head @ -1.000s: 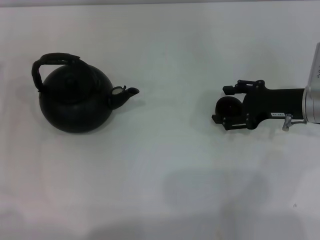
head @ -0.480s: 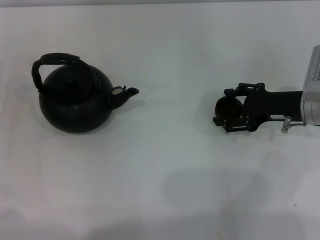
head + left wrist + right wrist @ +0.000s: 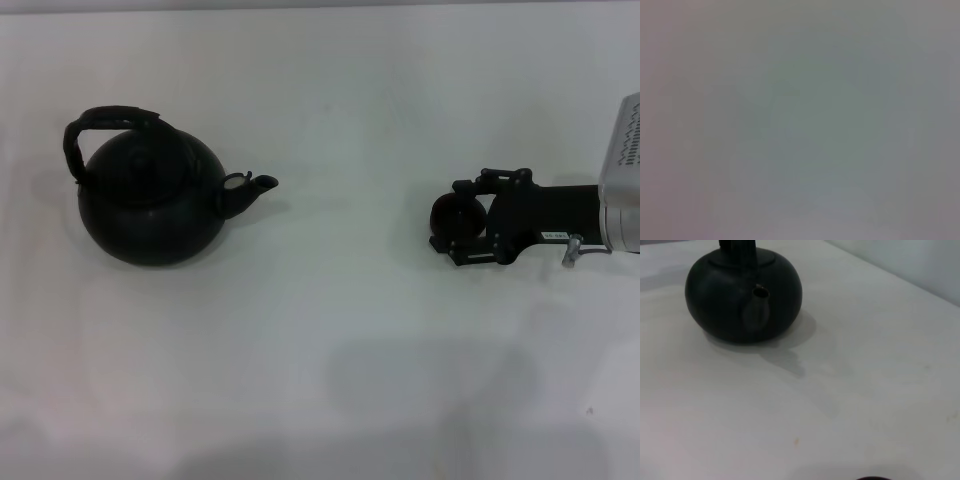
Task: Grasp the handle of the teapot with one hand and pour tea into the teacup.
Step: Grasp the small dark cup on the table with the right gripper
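Matt black teapot (image 3: 150, 205) with a rough-wrapped handle (image 3: 105, 125) on a smooth white table (image 3: 330, 340).

The left wrist view is blank blur; the teacup (image 3: 452, 217) sits half-hidden.

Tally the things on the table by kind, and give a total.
Teapots: 1, the teapot
Teacups: 1, the teacup at the right tool
Total: 2

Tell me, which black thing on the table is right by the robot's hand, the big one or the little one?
The little one, the teacup, sits at the right gripper. The big teapot stands far off on the left.
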Tool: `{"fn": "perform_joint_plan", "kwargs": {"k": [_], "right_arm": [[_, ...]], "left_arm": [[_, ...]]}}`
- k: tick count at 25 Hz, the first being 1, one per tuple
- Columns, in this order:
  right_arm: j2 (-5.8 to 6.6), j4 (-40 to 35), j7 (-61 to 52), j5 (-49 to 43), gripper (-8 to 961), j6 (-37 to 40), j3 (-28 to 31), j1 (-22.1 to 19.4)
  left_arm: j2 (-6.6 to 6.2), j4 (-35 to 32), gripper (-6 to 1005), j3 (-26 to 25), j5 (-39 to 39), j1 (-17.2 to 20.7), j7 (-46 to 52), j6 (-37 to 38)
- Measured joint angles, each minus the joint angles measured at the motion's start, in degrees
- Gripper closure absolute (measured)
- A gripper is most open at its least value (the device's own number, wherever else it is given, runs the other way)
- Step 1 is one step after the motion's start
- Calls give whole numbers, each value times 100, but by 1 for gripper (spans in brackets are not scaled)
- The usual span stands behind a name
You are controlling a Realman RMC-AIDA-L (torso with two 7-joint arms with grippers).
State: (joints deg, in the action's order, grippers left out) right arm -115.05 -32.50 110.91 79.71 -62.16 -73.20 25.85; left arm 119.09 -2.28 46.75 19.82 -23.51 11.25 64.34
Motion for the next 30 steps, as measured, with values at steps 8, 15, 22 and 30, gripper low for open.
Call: {"fn": "perform_joint_plan", "kwargs": {"k": [8, 15, 22, 30], "right_arm": [[0, 53, -9, -2, 90, 67, -36, 12], [0, 53, -9, -61, 99, 73, -43, 16], [0, 25, -9, -78, 219, 68, -106, 18], [17, -207, -276, -94, 240, -137, -76, -10]], "left_arm": [[0, -10, 128, 0, -6, 16, 0, -1], [0, -10, 128, 0, -6, 24, 0, -1], [0, -10, 127, 0, -6, 22, 0, -1], [0, -10, 127, 0, -6, 35, 0, -1]]}}
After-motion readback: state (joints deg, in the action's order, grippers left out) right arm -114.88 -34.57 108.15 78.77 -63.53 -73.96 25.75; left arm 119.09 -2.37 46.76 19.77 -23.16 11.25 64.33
